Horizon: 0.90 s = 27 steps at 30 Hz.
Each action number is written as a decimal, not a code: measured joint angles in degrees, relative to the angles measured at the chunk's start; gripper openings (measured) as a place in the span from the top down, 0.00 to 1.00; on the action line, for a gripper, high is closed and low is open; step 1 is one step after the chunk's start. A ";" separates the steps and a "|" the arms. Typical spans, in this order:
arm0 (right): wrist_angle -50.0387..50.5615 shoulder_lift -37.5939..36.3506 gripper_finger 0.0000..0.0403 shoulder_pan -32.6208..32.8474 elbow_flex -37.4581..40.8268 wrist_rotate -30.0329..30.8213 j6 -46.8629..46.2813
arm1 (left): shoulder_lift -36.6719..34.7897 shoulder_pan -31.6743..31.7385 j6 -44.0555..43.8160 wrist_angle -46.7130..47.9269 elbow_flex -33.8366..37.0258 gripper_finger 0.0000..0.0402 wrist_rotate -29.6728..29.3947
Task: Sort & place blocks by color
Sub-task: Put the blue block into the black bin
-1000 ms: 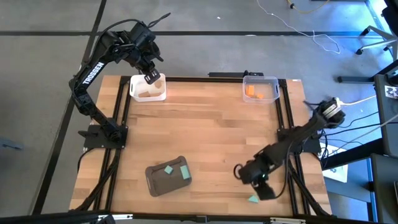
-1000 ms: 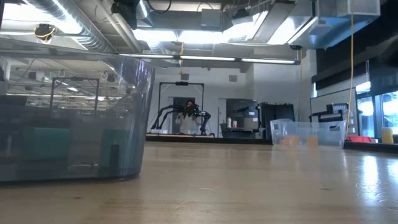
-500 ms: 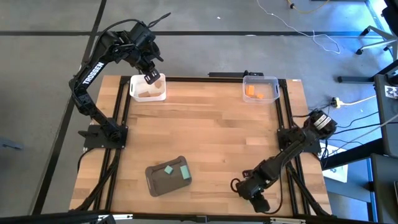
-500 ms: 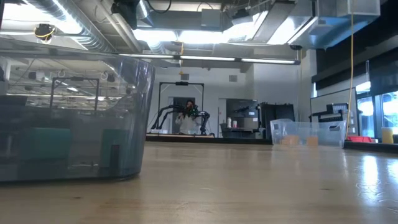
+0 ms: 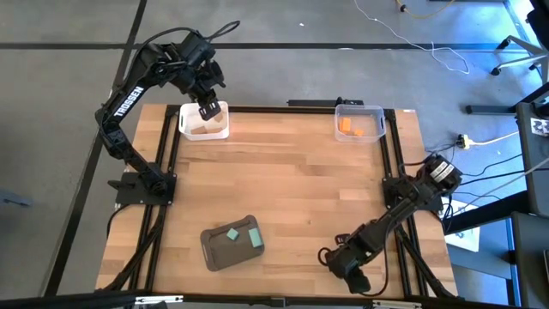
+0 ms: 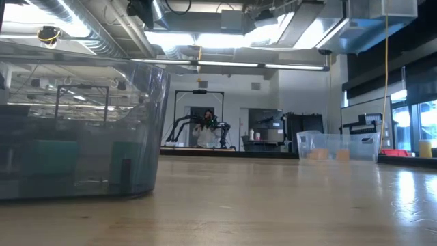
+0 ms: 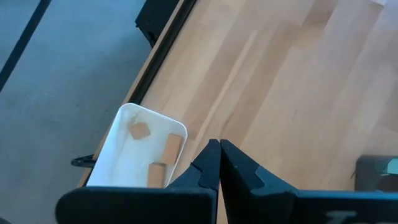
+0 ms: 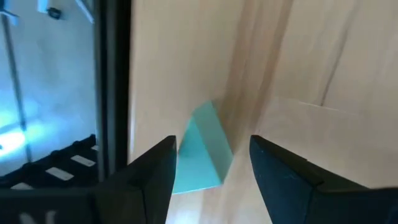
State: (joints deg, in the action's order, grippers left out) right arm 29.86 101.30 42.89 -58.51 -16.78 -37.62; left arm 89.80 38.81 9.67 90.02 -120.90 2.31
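The right gripper (image 5: 357, 280) hid the teal wedge (image 8: 200, 151) from above, and the dark tray (image 7: 376, 170) was cut off at the left wrist picture's edge.

We see wooden table (image 5: 292, 189), black frame around edge. On it: white tray (image 5: 204, 122) at 11 o'clock corner, clear tray (image 5: 358, 121) at 1 o'clock corner, dark grey tray (image 5: 231, 242) at 7 o'clock. Teal wedge block (image 8: 200, 151) lies at 5 o'clock edge.
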 joint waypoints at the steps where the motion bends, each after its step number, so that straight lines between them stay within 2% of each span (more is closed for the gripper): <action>1: 0.03 0.17 0.49 0.19 0.01 0.43 -0.02 | 0.00 0.00 0.00 0.00 0.00 1.00 0.00; 15: -0.19 4.78 0.49 2.65 -0.34 1.67 -1.30 | 0.00 0.00 0.07 0.00 0.00 1.00 -0.13; 19: 0.48 4.95 0.56 2.78 -0.34 4.44 -1.35 | 0.00 0.00 0.83 0.00 0.00 1.00 0.49; 23: 0.86 5.02 0.69 2.68 -0.34 5.11 -2.27 | 0.00 0.00 6.82 0.00 0.00 1.00 5.01; 27: 0.94 5.02 0.70 2.23 -0.32 5.35 -3.73 | 0.00 0.00 11.04 0.00 0.00 1.00 11.18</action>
State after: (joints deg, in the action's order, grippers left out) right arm 30.81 106.32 45.12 -58.83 -11.44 -41.35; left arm 89.80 38.81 20.71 90.02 -120.90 13.49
